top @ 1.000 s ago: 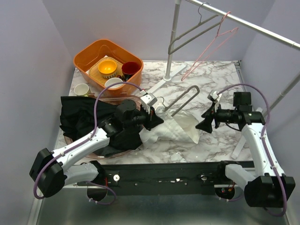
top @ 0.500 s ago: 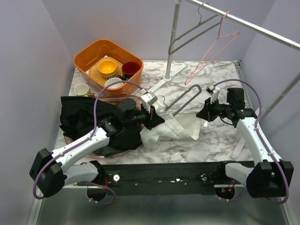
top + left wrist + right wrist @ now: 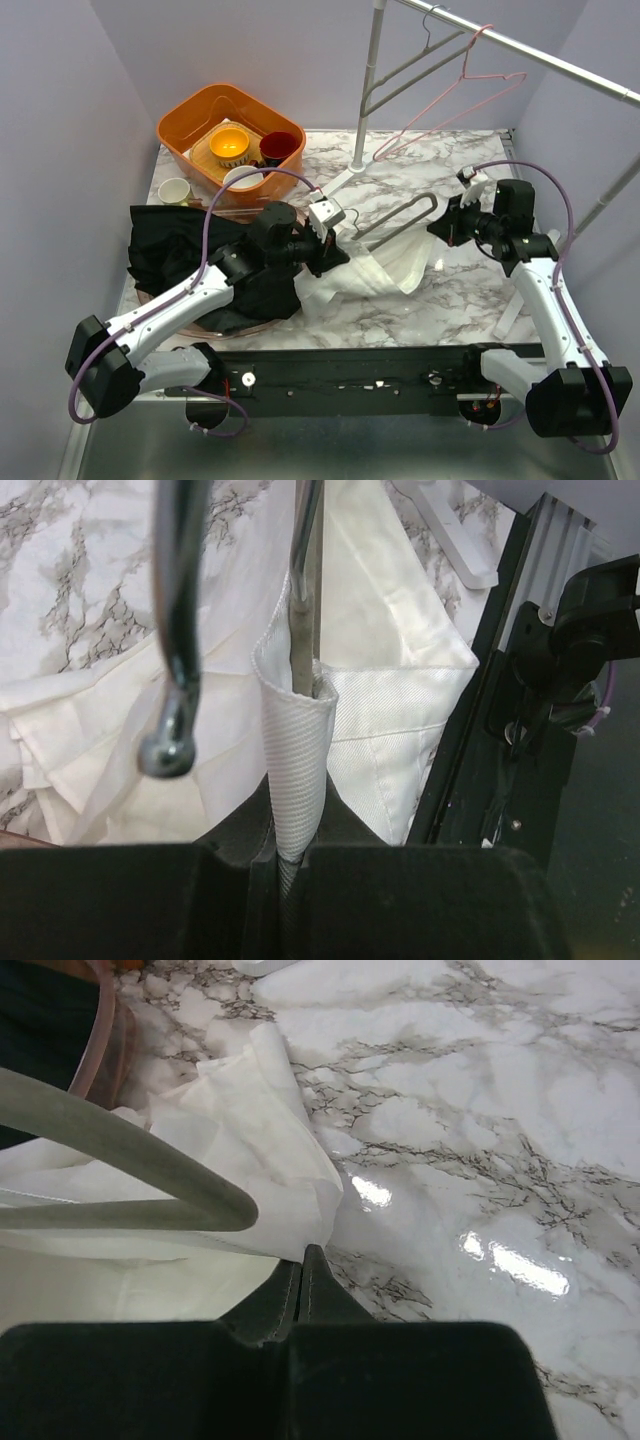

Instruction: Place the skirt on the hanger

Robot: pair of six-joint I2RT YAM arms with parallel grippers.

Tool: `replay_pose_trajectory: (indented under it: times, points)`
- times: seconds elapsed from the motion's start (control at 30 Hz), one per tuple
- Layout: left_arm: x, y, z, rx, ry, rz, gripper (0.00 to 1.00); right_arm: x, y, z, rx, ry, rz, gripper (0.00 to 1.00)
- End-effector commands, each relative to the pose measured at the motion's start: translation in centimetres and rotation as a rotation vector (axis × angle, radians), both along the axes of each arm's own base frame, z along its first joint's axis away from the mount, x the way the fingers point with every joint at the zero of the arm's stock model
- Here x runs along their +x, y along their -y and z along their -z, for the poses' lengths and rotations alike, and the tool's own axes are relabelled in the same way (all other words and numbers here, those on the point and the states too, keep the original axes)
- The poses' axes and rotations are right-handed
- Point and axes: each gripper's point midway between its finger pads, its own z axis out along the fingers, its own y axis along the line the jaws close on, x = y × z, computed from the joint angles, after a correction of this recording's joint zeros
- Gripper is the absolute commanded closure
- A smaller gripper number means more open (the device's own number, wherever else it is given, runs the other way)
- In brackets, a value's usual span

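The white skirt (image 3: pixel 385 270) lies crumpled on the marble table between my two arms. A grey metal hanger (image 3: pixel 400 215) runs through it, its looped end sticking out at the right. My left gripper (image 3: pixel 335 255) is shut on the skirt's waistband (image 3: pixel 295 750), with one hanger rod (image 3: pixel 305 580) tucked into that fold and the hook (image 3: pixel 172 630) beside it. My right gripper (image 3: pixel 440 228) is shut, its tips (image 3: pixel 303 1255) pinching the skirt's far edge (image 3: pixel 250 1150) just below the hanger loop (image 3: pixel 130 1145).
An orange tub (image 3: pixel 180 115) of bowls and cups stands at the back left, a white cup (image 3: pixel 174 190) in front of it. A black garment (image 3: pixel 170 250) fills a basin on the left. The rack pole (image 3: pixel 370 80) rises behind, with a pink hanger (image 3: pixel 450 95) on its rail.
My right gripper went from open to shut at the skirt's right edge and drew back and up. The skirt and hanger loop shifted right. The pink hanger on the rail swung.
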Motion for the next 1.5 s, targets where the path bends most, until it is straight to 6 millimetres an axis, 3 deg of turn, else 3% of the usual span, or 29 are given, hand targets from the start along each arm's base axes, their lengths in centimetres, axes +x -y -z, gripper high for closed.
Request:
replay_pose_trajectory:
  times: [0.0, 0.13, 0.33, 0.43, 0.57, 0.7, 0.77, 0.8, 0.9, 0.97, 1.0, 1.07, 1.13, 1.17, 1.33, 1.4, 1.47]
  points:
    - [-0.4, -1.0, 1.9, 0.143, -0.031, 0.044, 1.00, 3.2, 4.4, -4.8, -0.102, 0.196, 0.209, 0.99]
    - [0.1, -1.0, 2.2, 0.180, -0.024, 0.046, 1.00, 3.4, 4.8, -5.8, -0.116, 0.234, 0.222, 0.99]
    - [0.1, -0.6, 1.4, 0.170, -0.025, 0.052, 1.00, 3.5, 3.9, -4.5, -0.075, 0.171, 0.183, 0.96]
    - [0.2, -0.4, 0.5, 0.149, -0.030, 0.045, 1.00, 4.1, 4.5, -4.7, -0.091, 0.174, 0.210, 0.96]
    - [0.5, -0.5, -0.5, 0.144, -0.036, 0.017, 1.00, 4.9, 6.3, -8.6, -0.117, 0.276, 0.288, 0.96]
    - [1.1, 0.3, -3.0, 0.039, -0.019, -0.022, 1.00, 4.7, 6.4, -11.1, -0.089, 0.320, 0.295, 0.86]
    - [1.2, 1.0, -3.9, -0.035, -0.060, -0.051, 1.00, 4.4, 5.4, -10.5, -0.051, 0.292, 0.247, 0.84]
    - [1.7, 1.7, -5.2, -0.102, -0.040, -0.056, 1.00, 4.5, 5.0, -9.6, -0.023, 0.257, 0.239, 0.84]
    - [2.6, 3.2, -6.0, -0.223, -0.079, -0.082, 1.00, 4.6, 3.3, -6.5, 0.062, 0.132, 0.175, 0.82]
    - [3.0, 3.9, -4.6, -0.253, -0.135, -0.100, 1.00, 4.3, 2.2, -4.2, 0.098, 0.047, 0.125, 0.81]
    - [3.2, 4.3, -4.9, -0.276, -0.122, -0.091, 1.00, 4.5, 2.1, -3.2, 0.101, 0.010, 0.115, 0.81]
    - [3.3, 4.8, -3.8, -0.257, -0.140, -0.076, 1.00, 4.6, 1.7, -2.6, 0.114, -0.019, 0.094, 0.81]
    - [3.0, 4.8, -3.2, -0.237, -0.137, -0.058, 1.00, 4.8, 1.6, -1.9, 0.121, -0.042, 0.084, 0.89]
    - [2.9, 4.7, -3.2, -0.228, -0.130, -0.050, 1.00, 5.0, 1.7, -2.0, 0.120, -0.039, 0.087, 0.99]
    - [2.1, 3.1, -1.6, -0.101, -0.059, -0.015, 1.00, 5.6, 2.8, -4.5, 0.081, 0.060, 0.147, 0.99]
    - [2.2, 2.6, -1.6, -0.081, -0.039, -0.026, 1.00, 5.1, 2.9, -5.8, 0.073, 0.097, 0.147, 1.00]
    - [2.3, 2.3, -1.3, -0.071, -0.051, -0.045, 1.00, 3.8, 2.2, -5.8, 0.089, 0.079, 0.104, 0.99]
